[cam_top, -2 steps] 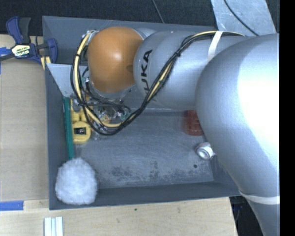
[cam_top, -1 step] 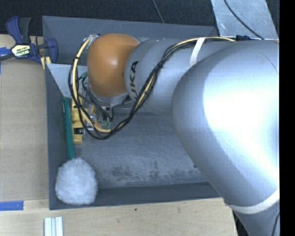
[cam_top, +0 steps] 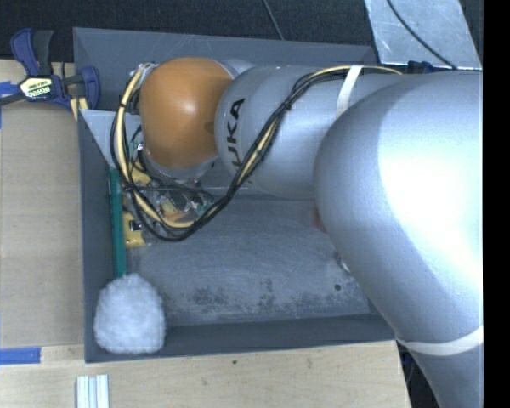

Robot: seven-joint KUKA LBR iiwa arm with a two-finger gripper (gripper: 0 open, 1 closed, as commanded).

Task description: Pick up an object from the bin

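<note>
Arm [cam_top: 391, 185] is seen reaching in from the right, with its big silver body laid across the right half of the grey bin [cam_top: 238, 331]. The wrist is parked over the bin's upper-left part, close to the left wall. It is capped by an orange cover [cam_top: 178, 109]. Black and yellow cables [cam_top: 229, 189] are looped round the cover and hang below it.

Gripper [cam_top: 160, 204] is tucked under the orange cover, down among the cables, pointed into the bin. Its state can't be told: released or clenched is not shown from this angle.

Nearest thing is a thin green rod [cam_top: 116, 228], laid lengthwise along the left wall. Its upper end is hidden behind the cables and its lower end is near the white ball. The rod is just beside the gripper, toward the view's left. Contact can't be confirmed.

A small yellow piece [cam_top: 136, 239] is seen right next to the rod, just below the gripper. Whether it is a loose item or robot hardware can't be told.

A white fluffy ball [cam_top: 129, 314] is sat in the lower-left corner, against the left and front walls. It is just under the rod's lower end and apart from the gripper.

The bin floor in the middle is marked by dark scuffs.
</note>
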